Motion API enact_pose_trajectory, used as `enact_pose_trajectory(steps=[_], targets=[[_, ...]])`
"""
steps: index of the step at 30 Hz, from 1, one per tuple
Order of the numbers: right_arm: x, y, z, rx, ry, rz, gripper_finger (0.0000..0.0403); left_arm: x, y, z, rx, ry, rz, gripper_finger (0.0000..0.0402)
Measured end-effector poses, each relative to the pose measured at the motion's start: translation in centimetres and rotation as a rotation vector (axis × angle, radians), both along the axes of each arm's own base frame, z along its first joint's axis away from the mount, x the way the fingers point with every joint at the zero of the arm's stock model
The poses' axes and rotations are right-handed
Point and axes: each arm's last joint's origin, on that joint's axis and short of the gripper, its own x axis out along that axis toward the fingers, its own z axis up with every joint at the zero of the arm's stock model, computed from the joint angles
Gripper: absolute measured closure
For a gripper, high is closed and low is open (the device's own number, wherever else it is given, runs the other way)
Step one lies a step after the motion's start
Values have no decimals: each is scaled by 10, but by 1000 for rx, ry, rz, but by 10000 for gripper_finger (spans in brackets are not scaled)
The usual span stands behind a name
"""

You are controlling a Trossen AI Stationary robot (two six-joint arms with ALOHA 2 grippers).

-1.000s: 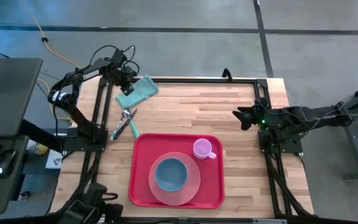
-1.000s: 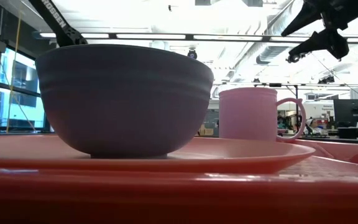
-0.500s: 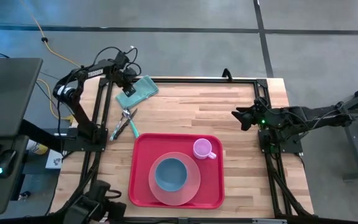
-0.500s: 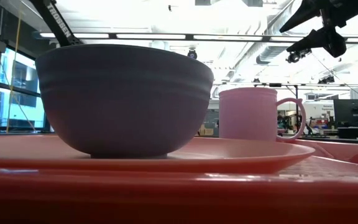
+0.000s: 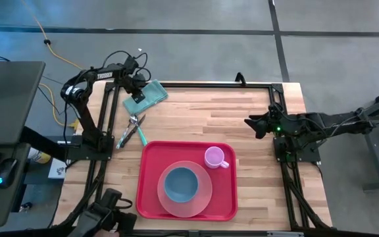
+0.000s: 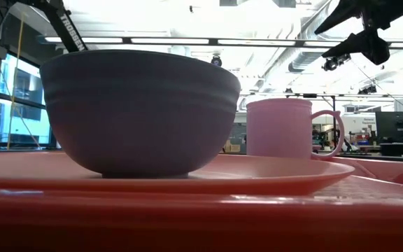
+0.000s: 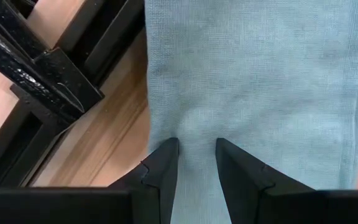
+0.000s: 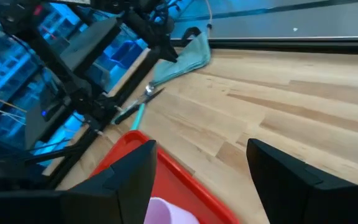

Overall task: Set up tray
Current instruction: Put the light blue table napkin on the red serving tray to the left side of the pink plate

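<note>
Tray [image 5: 151,197] sits on the counter [image 5: 202,118], carrying plate [image 5: 202,197], bowl [image 5: 180,184] and mug [image 5: 214,157]. Left end effector [image 7: 196,162] is parted over the teal cloth [image 7: 253,81] at the far left corner. Right end effector [image 8: 201,171] hovers spread above the counter's right side.

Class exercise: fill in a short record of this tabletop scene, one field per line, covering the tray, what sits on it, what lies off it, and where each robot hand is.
Tray: red tray on the wooden table, near edge
On tray: pink plate holding a blue bowl; pink mug beside the plate
Off tray: teal cloth at the far left corner; cutlery between cloth and tray
Left hand: fingers parted at the cloth
Right hand: open, above the table's right side, holding nothing
</note>
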Motion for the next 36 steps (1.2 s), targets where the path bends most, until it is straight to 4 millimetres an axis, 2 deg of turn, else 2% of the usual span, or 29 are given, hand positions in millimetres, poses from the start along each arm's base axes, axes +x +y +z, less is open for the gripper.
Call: enact_pose_trajectory(steps=[4, 6, 8, 11, 13, 20, 26, 31, 36], targets=[[2, 0, 3, 4, -36, 4, 171, 0, 1, -4, -11, 6, -4, 257], [2, 0, 4, 5, -44, 5, 171, 0, 1, -4, -6, 14, -3, 271], [2, 1, 5, 9, -57, 9, 171, 0, 2, -4, 5, 14, -7, 300], [3, 1, 6, 11, -69, 8, 171, 1, 3, -4, 17, 2, -26, 367], [3, 1, 7, 12, -86, 4, 171, 1, 3, -5, 16, -14, -35, 385], [3, 0, 8, 6, -97, -11, 171, 4, 6, -4, 3, -70, -70, 392], [3, 0, 8, -17, -86, -6, 171, 9, 9, 9, -52, -142, -95, 393], [3, 0, 8, -43, -73, 1, 171, 22, 6, 28, -59, -218, -165, 393], [3, 0, 8, -65, -62, 8, 171, 40, -5, 30, -97, -230, -227, 393]])
